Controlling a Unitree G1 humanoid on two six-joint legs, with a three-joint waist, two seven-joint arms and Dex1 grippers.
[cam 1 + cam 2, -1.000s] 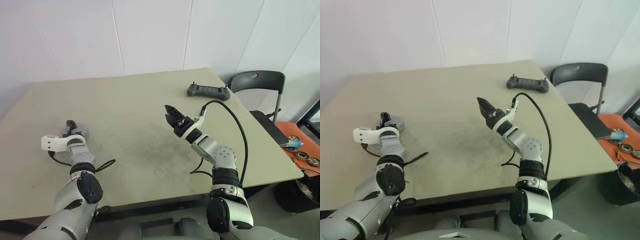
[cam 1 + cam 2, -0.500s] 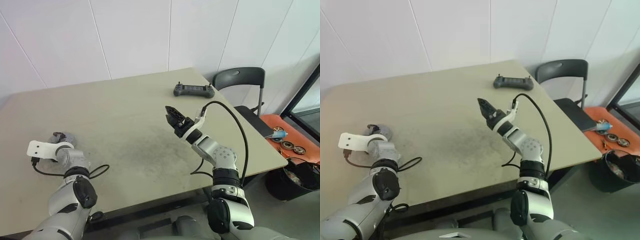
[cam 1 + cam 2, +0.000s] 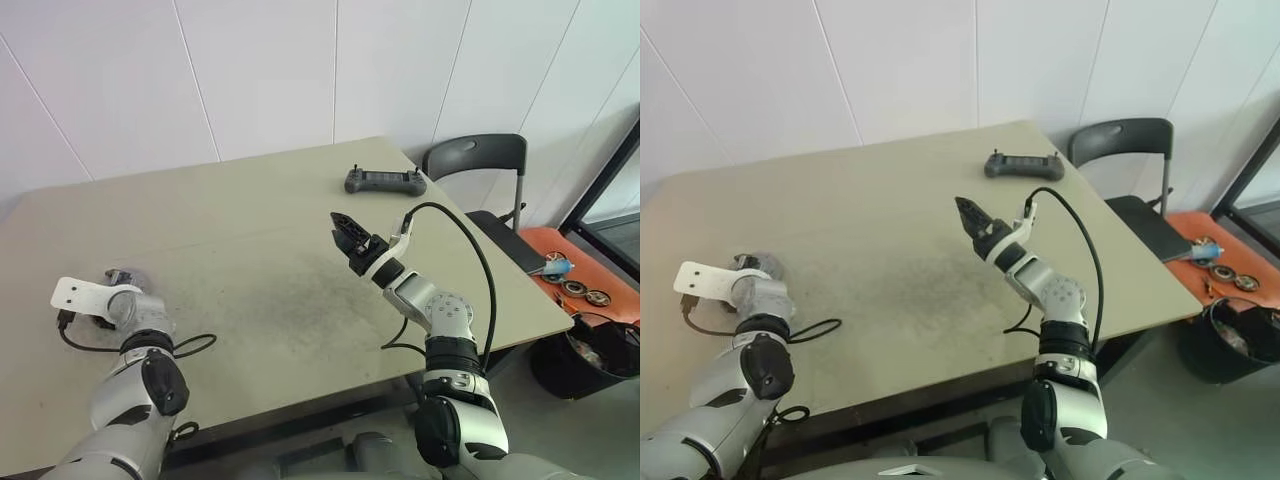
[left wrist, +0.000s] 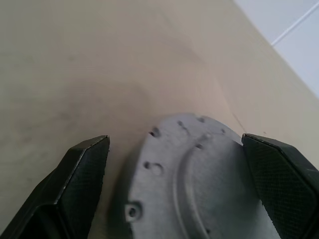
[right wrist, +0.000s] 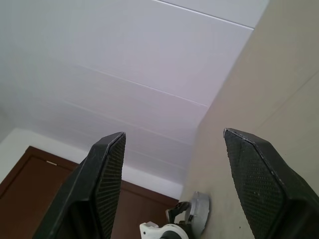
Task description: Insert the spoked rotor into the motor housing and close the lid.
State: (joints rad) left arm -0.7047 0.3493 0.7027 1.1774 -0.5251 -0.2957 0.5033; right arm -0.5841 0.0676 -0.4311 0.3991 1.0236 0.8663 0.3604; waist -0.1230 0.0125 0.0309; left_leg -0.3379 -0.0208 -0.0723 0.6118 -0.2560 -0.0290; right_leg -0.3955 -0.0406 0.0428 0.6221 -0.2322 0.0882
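The motor housing [image 4: 199, 174] lies between the left gripper [image 4: 179, 184]'s wide-spread fingers, ungripped.

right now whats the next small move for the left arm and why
Probably close the left gripper on the gray metal disc. Its open fingers already stand on either side of the disc, which lies flat on the table, while the right gripper hovers open and empty.

Left hand [image 4: 174, 189] spread low, right hand [image 3: 343, 228] raised, apparently open and empty
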